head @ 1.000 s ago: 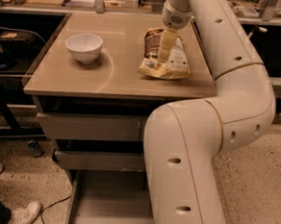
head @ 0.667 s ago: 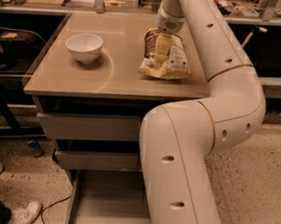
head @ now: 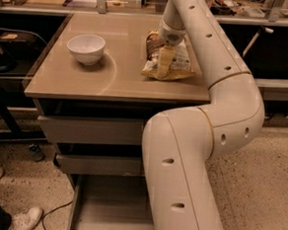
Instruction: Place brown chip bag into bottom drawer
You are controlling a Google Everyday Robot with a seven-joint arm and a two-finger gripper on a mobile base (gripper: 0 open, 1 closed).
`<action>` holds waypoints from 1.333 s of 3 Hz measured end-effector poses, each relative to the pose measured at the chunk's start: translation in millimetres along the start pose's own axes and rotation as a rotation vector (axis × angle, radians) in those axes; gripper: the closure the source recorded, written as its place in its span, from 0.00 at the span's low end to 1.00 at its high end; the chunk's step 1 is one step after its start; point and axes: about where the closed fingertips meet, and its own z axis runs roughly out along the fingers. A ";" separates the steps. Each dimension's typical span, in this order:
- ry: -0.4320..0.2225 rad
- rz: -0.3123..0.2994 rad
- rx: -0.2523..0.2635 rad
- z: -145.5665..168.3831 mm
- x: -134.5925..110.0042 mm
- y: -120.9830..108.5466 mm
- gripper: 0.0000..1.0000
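Observation:
The brown chip bag (head: 180,60) lies on the right side of the tan cabinet top (head: 121,81), its dark brown end toward the back and its pale yellow end toward the front. My gripper (head: 164,65) reaches down from the cream arm onto the left middle of the bag, touching it and covering part of it. The bottom drawer (head: 108,214) stands pulled out at the foot of the cabinet as a wide flat grey tray. My arm hides its right part.
A white bowl (head: 86,48) stands on the left of the cabinet top. Two closed grey drawer fronts (head: 91,130) sit above the open tray. A person's shoes (head: 24,219) are on the floor at bottom left. Cluttered benches stand behind.
The gripper has come down and slightly forward on the chip bag, and the arm's elbow has swung left. The bag and bowl have not moved.

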 end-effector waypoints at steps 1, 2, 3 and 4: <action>-0.010 0.000 0.024 4.0 -3.6 -7.2 0.42; -0.011 0.000 0.027 -0.6 -5.2 -7.5 0.65; -0.011 0.000 0.027 -4.0 -6.2 -6.9 0.89; -0.012 0.000 0.032 -3.8 -6.8 -8.1 1.00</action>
